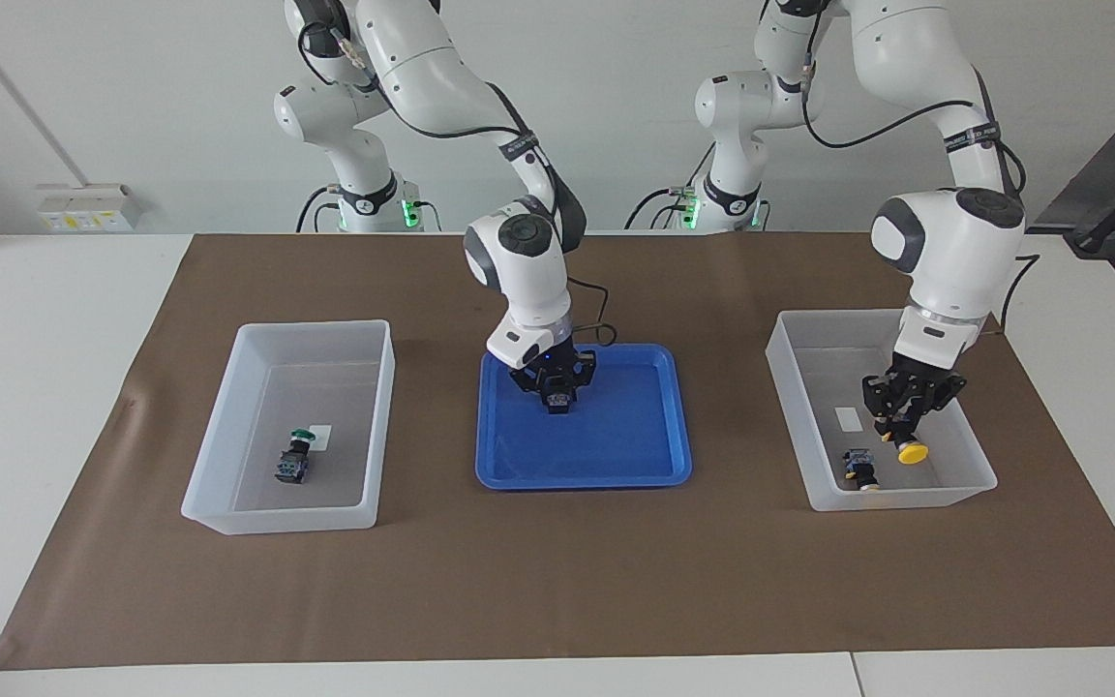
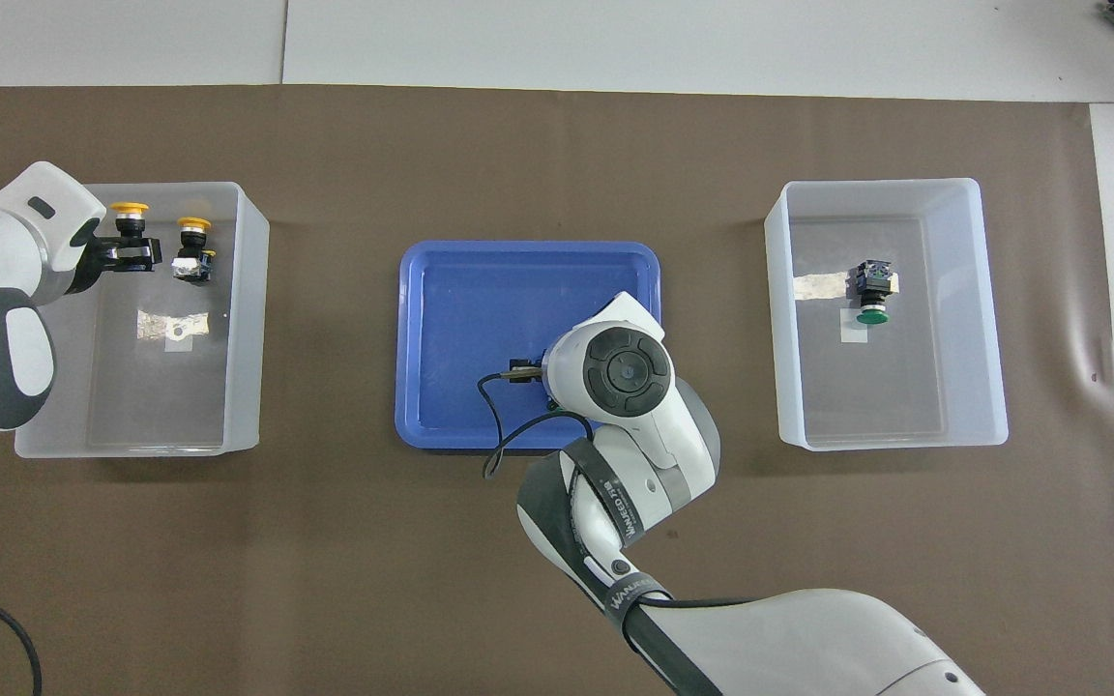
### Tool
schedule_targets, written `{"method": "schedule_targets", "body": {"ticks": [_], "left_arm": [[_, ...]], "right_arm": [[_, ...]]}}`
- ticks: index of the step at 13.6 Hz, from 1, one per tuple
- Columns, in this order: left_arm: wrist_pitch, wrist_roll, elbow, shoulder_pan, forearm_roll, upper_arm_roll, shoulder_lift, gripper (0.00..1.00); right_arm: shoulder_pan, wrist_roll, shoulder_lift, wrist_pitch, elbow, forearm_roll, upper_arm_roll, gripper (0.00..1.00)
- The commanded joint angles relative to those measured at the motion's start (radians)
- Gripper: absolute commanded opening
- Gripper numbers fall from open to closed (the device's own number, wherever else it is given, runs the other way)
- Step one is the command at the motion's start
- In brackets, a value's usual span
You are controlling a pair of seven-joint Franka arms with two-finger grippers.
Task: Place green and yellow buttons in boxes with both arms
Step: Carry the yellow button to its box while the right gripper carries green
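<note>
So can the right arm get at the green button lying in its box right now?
Probably yes. The green button lies alone in the open-topped box, nothing over it. The right gripper is down in the blue tray beside that box, so it must lift first.

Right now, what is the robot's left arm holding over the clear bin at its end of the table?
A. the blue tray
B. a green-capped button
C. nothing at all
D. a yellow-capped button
D: the left gripper is shut on a yellow-capped button inside the translucent bin, where a second yellow button already lies on the floor.
</note>
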Motion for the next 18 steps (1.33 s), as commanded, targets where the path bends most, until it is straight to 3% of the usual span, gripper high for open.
{"method": "schedule_targets", "body": {"ticks": [1,5,7,8,9,11,15,18], "left_arm": [[0.057,0.032,0.014,0.025,0.003,-0.011,0.047,0.00],[0.127,0.038,0.018,0.024,0.004,-0.011,0.104,0.00],[0.175,0.039,0.017,0.019,0.006,-0.011,0.121,0.00],[0.212,0.039,0.012,0.019,0.004,-0.011,0.138,0.08],[0.215,0.037,0.012,0.022,0.004,-0.011,0.138,0.29],[0.220,0.035,0.014,0.018,0.004,-0.011,0.138,1.00],[0.210,0.035,0.015,0.018,0.004,-0.010,0.130,1.00],[0.148,0.029,0.006,0.010,0.004,-0.011,0.083,1.00]], "right_arm": [[-0.019,0.033,-0.019,-0.039,0.010,-0.021,0.008,0.00],[-0.134,0.013,-0.148,-0.253,0.105,-0.018,0.000,0.00],[-0.220,-0.084,-0.209,-0.344,0.133,-0.018,-0.003,0.00],[-0.271,-0.161,-0.235,-0.376,0.133,-0.018,-0.003,0.00],[-0.323,-0.238,-0.254,-0.406,0.132,-0.018,-0.003,0.00],[-0.410,-0.394,-0.268,-0.432,0.112,-0.018,-0.003,0.00],[-0.554,-0.566,-0.302,-0.342,-0.051,-0.018,-0.001,0.00],[-0.593,-0.619,-0.303,-0.199,-0.195,-0.013,-0.001,0.00]]}}
